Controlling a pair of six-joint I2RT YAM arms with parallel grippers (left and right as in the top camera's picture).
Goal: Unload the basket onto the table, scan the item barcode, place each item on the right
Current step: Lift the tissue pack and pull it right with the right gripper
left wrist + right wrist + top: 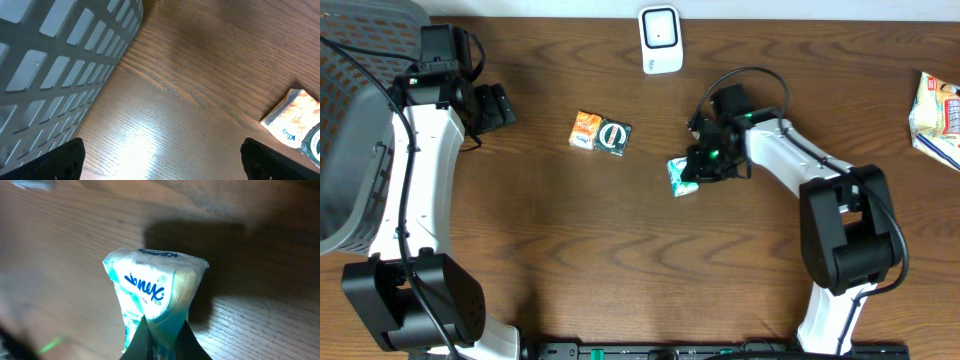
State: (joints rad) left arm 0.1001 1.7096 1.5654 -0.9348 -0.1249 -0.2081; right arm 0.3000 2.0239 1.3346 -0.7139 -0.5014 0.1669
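From above, the right gripper (703, 163) sits near the middle of the table, closed on a teal-and-white tissue packet (681, 177) that pokes out on its left side. The white scanner (660, 40) stands at the table's far edge, well apart from it. An orange packet (585, 130) and a green packet (614, 137) lie touching each other, between the two arms. The left gripper (500, 105) hangs wide open beside a grey basket (350, 150).

The left wrist view shows its fingers (65, 161) spread to the frame's corners – nothing between them – with the basket wall (60, 50) to one side and the orange packet (294, 117) at the other.

In the right wrist view, the fingers (139, 342) pinch the tissue packet's (155, 287) lower end; whether it touches the wood I cannot tell.
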